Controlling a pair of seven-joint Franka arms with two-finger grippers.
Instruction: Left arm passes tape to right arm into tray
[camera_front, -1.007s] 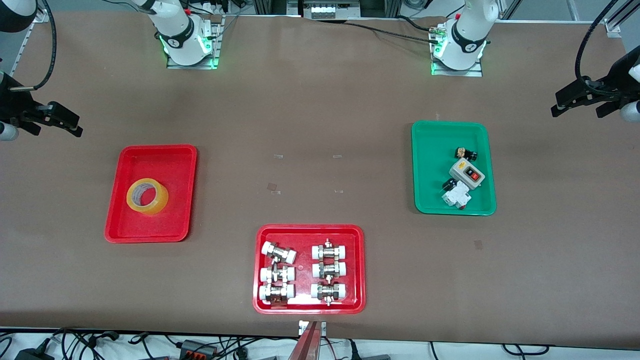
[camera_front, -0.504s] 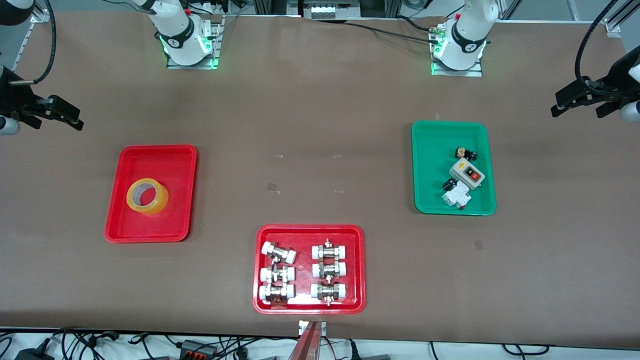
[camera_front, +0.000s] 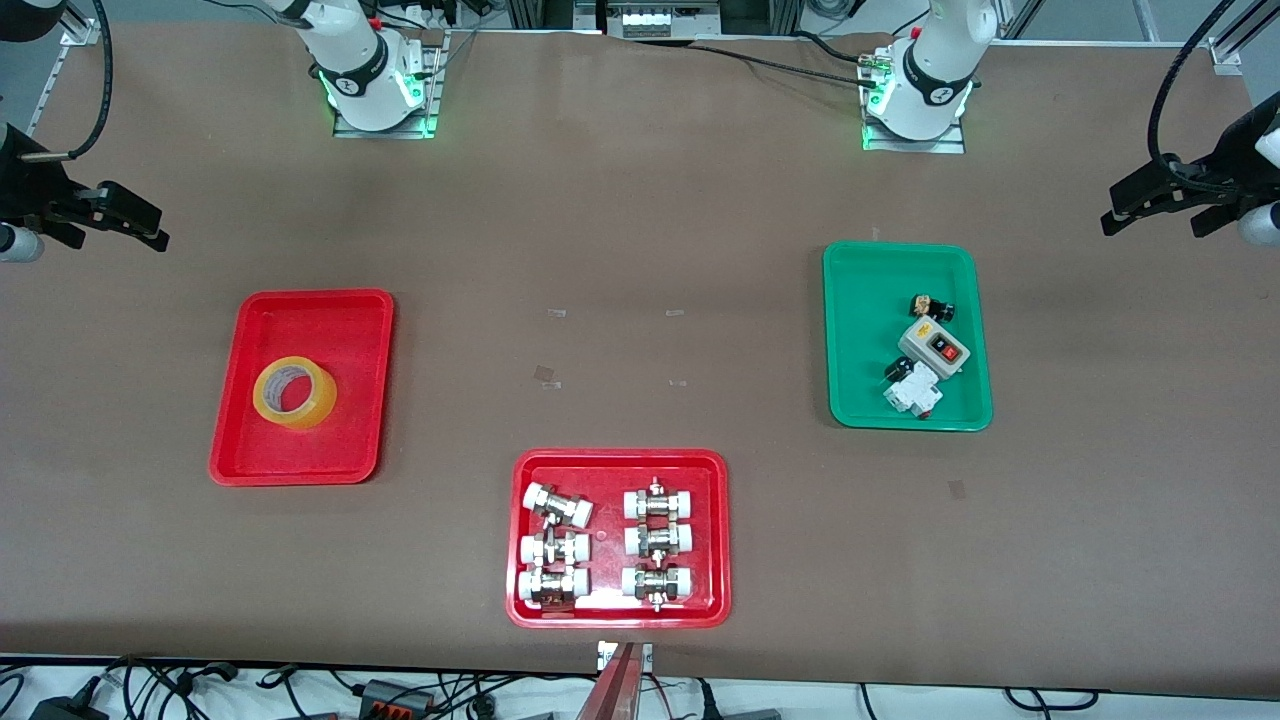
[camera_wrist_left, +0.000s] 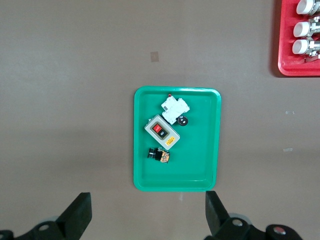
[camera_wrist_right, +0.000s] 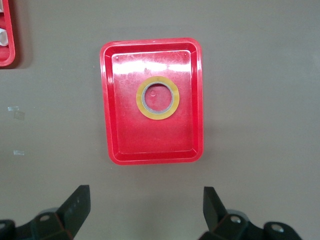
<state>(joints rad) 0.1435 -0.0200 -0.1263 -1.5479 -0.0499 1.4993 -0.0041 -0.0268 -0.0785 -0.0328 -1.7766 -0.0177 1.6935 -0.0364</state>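
I have the wide roll of translucent yellow packing tape (camera_front: 294, 392) lying flat in the plain red rectangular plastic tray (camera_front: 250, 460), roughly at its middle, with its pale core facing up; the right wrist view shows the same, tape (camera_wrist_right: 157, 97) inside the tray (camera_wrist_right: 114, 150) and touching nothing else. It has not shifted over the last second, so I judge the placing done and the task essentially complete.

What has changed is the right arm's black two-finger claw (camera_front: 130, 222): it has risen a little and moved slightly toward the back of the table, well apart from the tray. Its fingers (camera_wrist_right: 75, 205) are spread wide and hold nothing.

The left arm's claw (camera_front: 1150, 200) waits over the table's edge at the left arm's end, just as before, fingers (camera_wrist_left: 77, 215) also wide and empty.

The green tray (camera_front: 855, 400) with its small electrical parts and the wider red tray (camera_front: 720, 540) with 6 metal pipe fittings sit unchanged on the brown table (camera_front: 640, 250).
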